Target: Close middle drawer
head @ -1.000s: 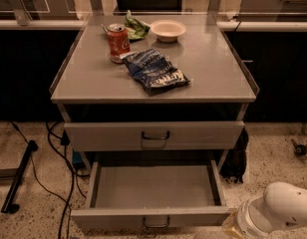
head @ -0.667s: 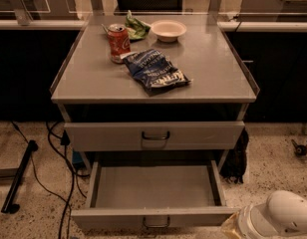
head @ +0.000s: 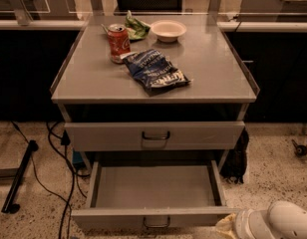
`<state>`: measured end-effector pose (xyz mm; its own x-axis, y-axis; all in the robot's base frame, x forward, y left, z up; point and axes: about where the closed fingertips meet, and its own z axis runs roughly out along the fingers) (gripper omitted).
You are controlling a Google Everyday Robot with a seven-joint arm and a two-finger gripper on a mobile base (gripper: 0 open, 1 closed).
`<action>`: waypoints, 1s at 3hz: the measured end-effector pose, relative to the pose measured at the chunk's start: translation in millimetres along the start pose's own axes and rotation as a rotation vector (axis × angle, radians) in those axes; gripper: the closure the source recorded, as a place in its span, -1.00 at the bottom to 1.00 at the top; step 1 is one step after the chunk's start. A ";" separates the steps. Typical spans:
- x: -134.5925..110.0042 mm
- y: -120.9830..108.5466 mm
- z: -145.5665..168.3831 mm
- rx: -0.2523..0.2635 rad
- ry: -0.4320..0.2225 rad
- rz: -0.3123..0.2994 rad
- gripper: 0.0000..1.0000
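Where the white arm (head: 288, 222) comes in at the lower right corner of the frame, the gripper (head: 232, 226) sits at its left end, low against the bottom edge. It is closed, but cannot tell if it is holding anything; only a pale yellowish tip shows.

The middle drawer (head: 153, 187) lies just left of the gripper, pulled well out toward the bottom of the frame, with a bare grey tray. The gripper is at the right end of the front panel (head: 113, 217), touching or just beside it, can't tell which. The small dark loop handle (head: 157, 222) is at the panel's centre, well left of the gripper and near the bottom edge of the frame.

Speckled floor (head: 273, 183) lies open to the right of the drawer and above the arm. A dark hanging object (head: 236, 158) is by the cabinet's right leg. Left of the drawer, black cables (head: 59, 183) and a black bar (head: 19, 176) lie on the floor.

Above the tray, the upper drawer (head: 103, 136) is shut, with a handle of about the same size. The tabletop (head: 88, 78) has raised side lips. On it are a red can (head: 118, 43), a blue chip bag (head: 154, 72) touching the can, a white bowl (head: 168, 30) and a green wrapper (head: 137, 28) at the back.
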<state>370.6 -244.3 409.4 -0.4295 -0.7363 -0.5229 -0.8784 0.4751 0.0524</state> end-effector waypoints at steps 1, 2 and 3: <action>-14.4 -3.6 12.4 0.067 -0.082 -0.078 1.00; -33.7 -9.4 19.9 0.177 -0.136 -0.217 1.00; -39.6 -22.0 17.6 0.229 -0.143 -0.234 1.00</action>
<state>410.7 -217.2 413.9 -0.1742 -0.7710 -0.6125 -0.8726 0.4091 -0.2668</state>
